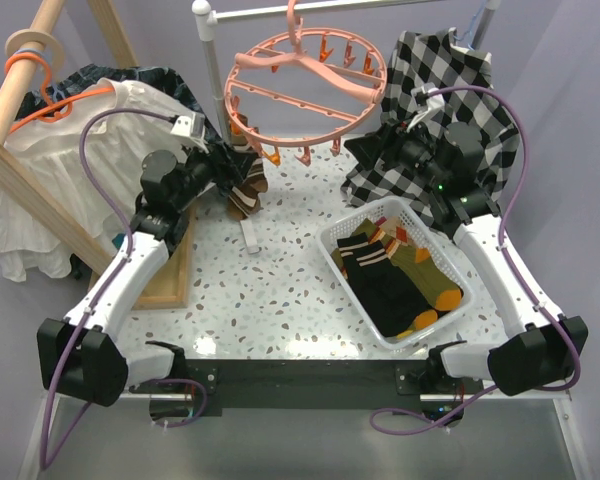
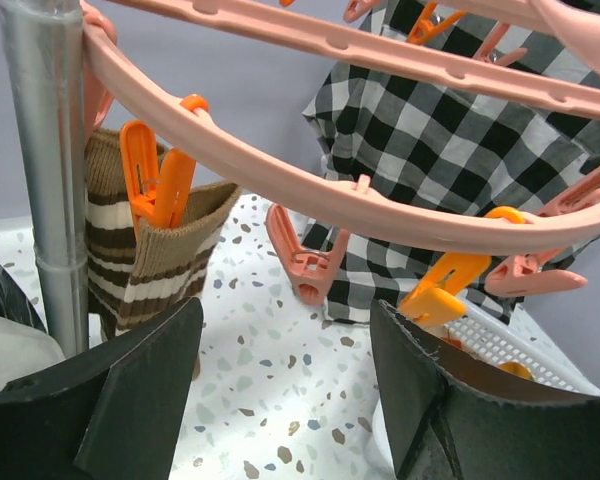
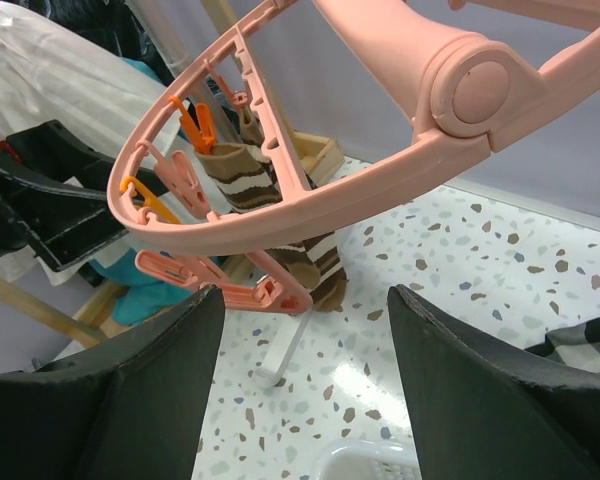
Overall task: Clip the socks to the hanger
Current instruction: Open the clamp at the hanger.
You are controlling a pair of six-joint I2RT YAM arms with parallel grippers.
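- Surface: a white table [image 1: 280,290] speckled with grey and brown, with a plain purple-grey wall [image 1: 565,60] behind it.
- Surroundings: at the left, a wooden frame [image 1: 20,100] carries an orange coat hanger [image 1: 42,72] with a white blouse [image 1: 70,150]. A checked shirt [image 1: 435,70] hangs at the back right.
- The hanger [image 1: 310,143], a salmon-pink ring with spokes and dangling clips, hangs by its hook from a metal rail [image 1: 310,8] above the far middle of the table.
- One striped sock [image 1: 245,192], brown and cream, hangs from the ring's left side, pinched by an orange clip [image 2: 160,180] just beside an upright metal pole [image 2: 50,170].
- The remaining socks [image 1: 395,275] lie in a white basket [image 1: 355,297] on the table's right half.
- The left gripper [image 2: 285,320] sits just below the ring's rim, beside the clipped sock, its fingers spread wide with nothing between them.
- The right gripper [image 3: 308,300] hovers under the ring's opposite side, likewise spread and empty.
- Hard to make out: in the overhead view the left gripper covers the sock's middle. In the left wrist view a finger hides the sock's lower part. The basket's socks overlap, so their number cannot be told.
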